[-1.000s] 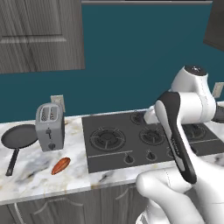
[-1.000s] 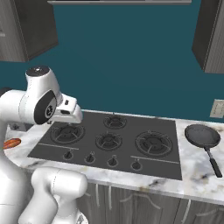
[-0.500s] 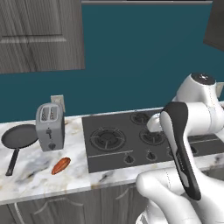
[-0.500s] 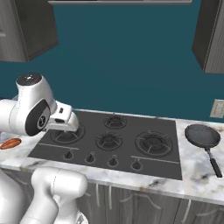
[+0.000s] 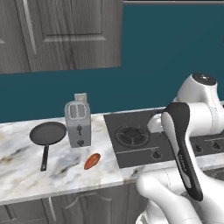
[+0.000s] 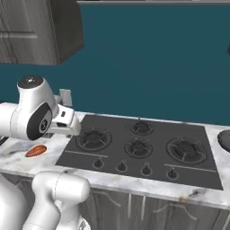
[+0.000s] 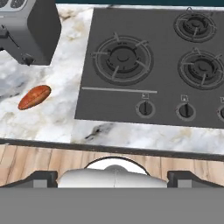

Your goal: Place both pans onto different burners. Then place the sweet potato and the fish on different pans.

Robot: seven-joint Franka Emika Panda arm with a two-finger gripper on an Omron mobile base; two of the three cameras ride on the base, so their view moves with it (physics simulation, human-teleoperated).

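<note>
One black pan lies on the marble counter left of the toaster, its handle toward the front edge. A second pan is cut off at the right edge, right of the cooktop. The orange tapered oval in front of the toaster looks like the sweet potato. The fish is out of view. All burners are bare: the left one and three further right. My gripper hangs open and empty above the counter's front edge, before the cooktop's left part.
A silver toaster stands between the left pan and the cooktop. A row of knobs runs along the cooktop's front. Grey cabinets hang above the counter at left.
The whole picture has slid right in both base views, so the base has driven left. The right pan is now at the frame's edge. The hand has moved left with the base toward the cooktop's left end.
</note>
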